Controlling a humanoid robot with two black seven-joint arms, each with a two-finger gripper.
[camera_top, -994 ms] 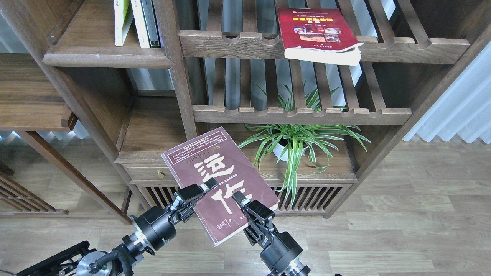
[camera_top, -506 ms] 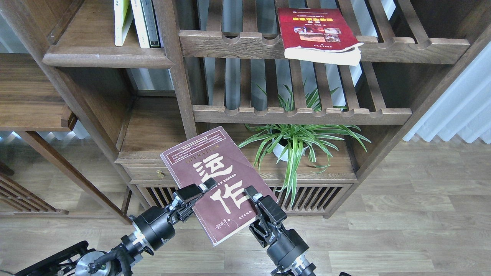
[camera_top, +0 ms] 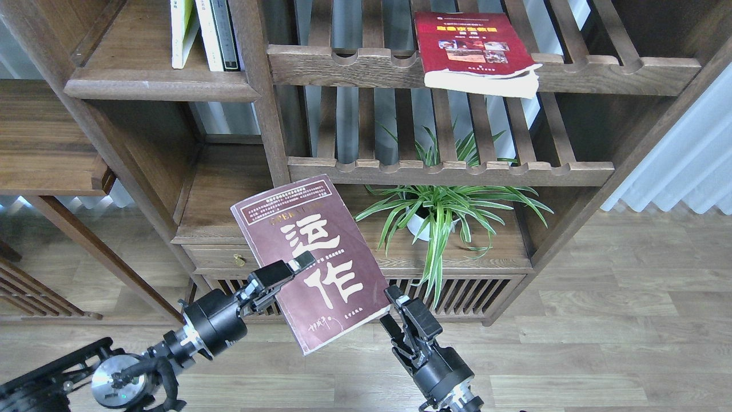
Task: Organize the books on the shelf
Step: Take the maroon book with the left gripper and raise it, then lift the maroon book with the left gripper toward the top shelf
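Observation:
My left gripper [camera_top: 293,269] is shut on the left edge of the dark maroon book [camera_top: 309,257] with big white characters and holds it tilted in the air before the cabinet. My right gripper [camera_top: 393,312] is open just off the book's lower right corner. The red book [camera_top: 470,50] with small photos lies flat on the upper slatted rack and overhangs its front rail. The yellow-green book [camera_top: 180,31] stands on the solid dark-brown shelf [camera_top: 154,86] at the upper left.
Thin white and dark-spined books [camera_top: 220,34] stand beside the yellow-green one. A potted spider plant [camera_top: 437,212] sits on the low cabinet [camera_top: 229,229] under the lower slatted rack [camera_top: 446,171]. A side shelf [camera_top: 46,149] juts out at left. A white curtain [camera_top: 680,166] hangs at right.
My right gripper has let go of the maroon book and drawn back down and to the right. My left gripper has lifted the book up and a little to the left.

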